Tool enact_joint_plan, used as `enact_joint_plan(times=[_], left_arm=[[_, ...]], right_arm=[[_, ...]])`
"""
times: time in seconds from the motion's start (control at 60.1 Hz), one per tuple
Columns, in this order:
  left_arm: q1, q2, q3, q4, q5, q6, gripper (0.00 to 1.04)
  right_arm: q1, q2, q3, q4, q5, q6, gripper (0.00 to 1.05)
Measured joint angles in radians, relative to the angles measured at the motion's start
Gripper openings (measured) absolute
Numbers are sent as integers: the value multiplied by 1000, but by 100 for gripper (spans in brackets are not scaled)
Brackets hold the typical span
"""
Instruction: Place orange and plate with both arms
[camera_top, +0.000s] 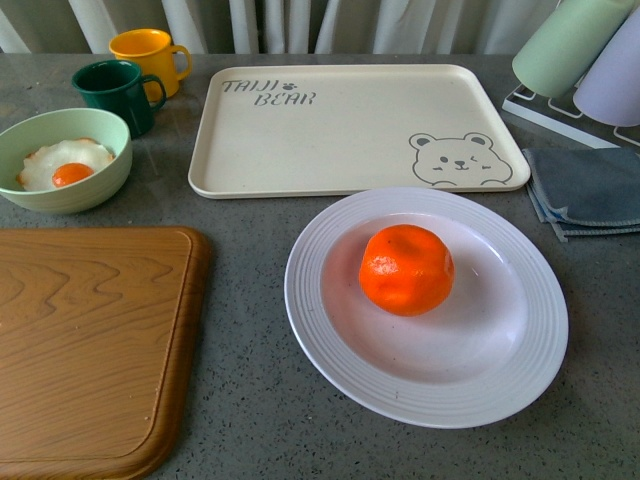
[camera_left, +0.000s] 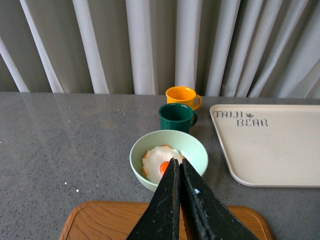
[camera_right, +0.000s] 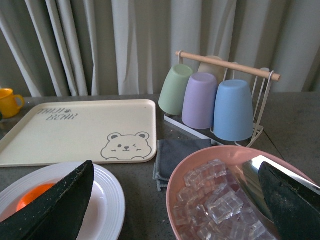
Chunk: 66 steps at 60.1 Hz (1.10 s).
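The orange (camera_top: 406, 268) lies in the well of the white ridged plate (camera_top: 312, 300), which rests on the grey counter at the front right, just below the bear-print tray. Neither arm shows in the front view. In the right wrist view my right gripper (camera_right: 175, 165) is open and empty, one finger over the plate (camera_right: 109, 197) and partly covering the orange (camera_right: 31, 196), the other over a pink bowl. My left gripper (camera_left: 178, 161) is shut on nothing, its tips hanging over a pale green bowl, away from the plate.
A cream bear-print tray (camera_top: 340, 130) lies behind the plate. The green bowl with a fried egg (camera_top: 100, 185), a green mug (camera_top: 115, 92) and a yellow mug (camera_top: 148, 55) stand at the left above a wooden board (camera_top: 90, 340). A grey cloth (camera_top: 585, 190), cup rack (camera_right: 227, 65) and pink bowl of ice (camera_right: 186, 162) sit at the right.
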Motion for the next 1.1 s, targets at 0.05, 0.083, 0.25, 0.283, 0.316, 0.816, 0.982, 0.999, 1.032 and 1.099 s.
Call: enact_joint_plan(times=[0.05, 0.083, 0.25, 0.283, 0.316, 0.816, 0.982, 0.999, 1.032, 1.099], left_arm=[[8, -40, -8, -32, 12, 0, 2], [30, -75, -12, -60, 50, 0, 2], [98, -229, -29, -188, 98, 2, 2], [98, -249, -29, -209, 100, 2, 2], [98, -271, -29, -228, 100, 2, 2], [99, -580, -30, -515, 101, 2, 2], [99, -642, -30, -576, 100, 2, 2], [99, -649, -30, -583, 100, 2, 2], [99, -659, -30, -593, 101, 2, 2], [99, -681, -30, -615, 101, 2, 2]], right_arm=[[0, 0, 0, 0, 0, 0, 96], [0, 0, 0, 0, 0, 0, 96], [0, 0, 0, 0, 0, 0, 96], [0, 0, 0, 0, 0, 0, 96], [0, 0, 0, 0, 0, 0, 96], [0, 0, 0, 0, 0, 0, 96], [0, 0, 0, 0, 0, 0, 96], [0, 0, 0, 0, 0, 0, 96], [0, 0, 0, 0, 0, 0, 96], [0, 0, 0, 0, 0, 0, 96]])
